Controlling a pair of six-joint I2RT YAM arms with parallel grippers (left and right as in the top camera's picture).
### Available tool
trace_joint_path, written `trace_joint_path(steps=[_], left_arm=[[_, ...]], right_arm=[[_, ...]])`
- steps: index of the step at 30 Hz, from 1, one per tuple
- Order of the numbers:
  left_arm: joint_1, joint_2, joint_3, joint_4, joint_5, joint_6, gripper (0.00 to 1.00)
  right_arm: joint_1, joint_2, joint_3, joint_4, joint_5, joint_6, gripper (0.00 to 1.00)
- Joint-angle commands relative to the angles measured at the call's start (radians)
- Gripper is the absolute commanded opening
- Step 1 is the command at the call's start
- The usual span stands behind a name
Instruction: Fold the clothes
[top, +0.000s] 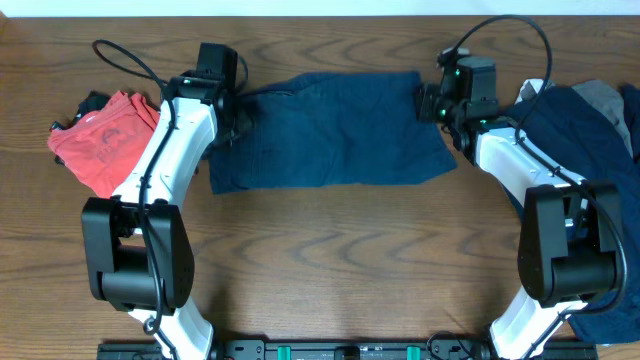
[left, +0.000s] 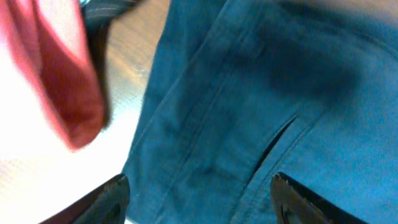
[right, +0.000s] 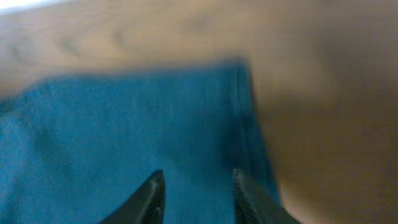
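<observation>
**A:** Where are the navy trousers (top: 330, 130)?

**B:** They lie flat across the middle of the wooden table (top: 340, 250), between the arms. The left gripper (top: 232, 112) is over their left end, fingers spread wide and empty. The right gripper (top: 428, 103) is over the right end, fingers also apart, gripping nothing.

**A:** How will they handle?

**B:** Soft and limp, probably sagging when lifted. I'd pinch the stitched edges at each end, not the pocket slit (left: 280, 134). The rumpled navy and grey pile (top: 585, 120) waits on the right.
</observation>
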Motion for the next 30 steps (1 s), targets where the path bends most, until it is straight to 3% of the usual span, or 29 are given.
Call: trace_joint_path(steps=[1, 4, 13, 17, 27, 28, 30], left_arm=[[0.009, -0.007, 0.004, -0.068, -0.002, 0.015, 0.74], [0.027, -0.007, -0.001, -0.075, -0.002, -0.014, 0.80], [0.082, 0.049, -0.035, -0.004, 0.016, -0.037, 0.95], [0.083, 0.123, -0.048, 0.060, 0.109, 0.038, 0.95], [0.085, 0.250, -0.048, 0.123, 0.112, 0.053, 0.95], [0.085, 0.251, -0.048, 0.120, 0.112, 0.057, 0.94], [0.085, 0.251, -0.048, 0.116, 0.112, 0.065, 0.82]], right_arm=[[0.010, -0.014, 0.006, -0.118, -0.024, -0.022, 0.31], [0.011, -0.014, 0.006, -0.208, -0.024, -0.056, 0.39], [0.011, -0.014, 0.006, -0.270, -0.017, -0.059, 0.47], [0.011, -0.014, 0.006, -0.279, 0.000, -0.058, 0.47], [0.010, -0.014, 0.006, -0.319, 0.034, -0.059, 0.46], [0.010, -0.014, 0.006, -0.323, 0.035, -0.059, 0.46], [0.010, -0.014, 0.006, -0.330, 0.035, -0.059, 0.45]])
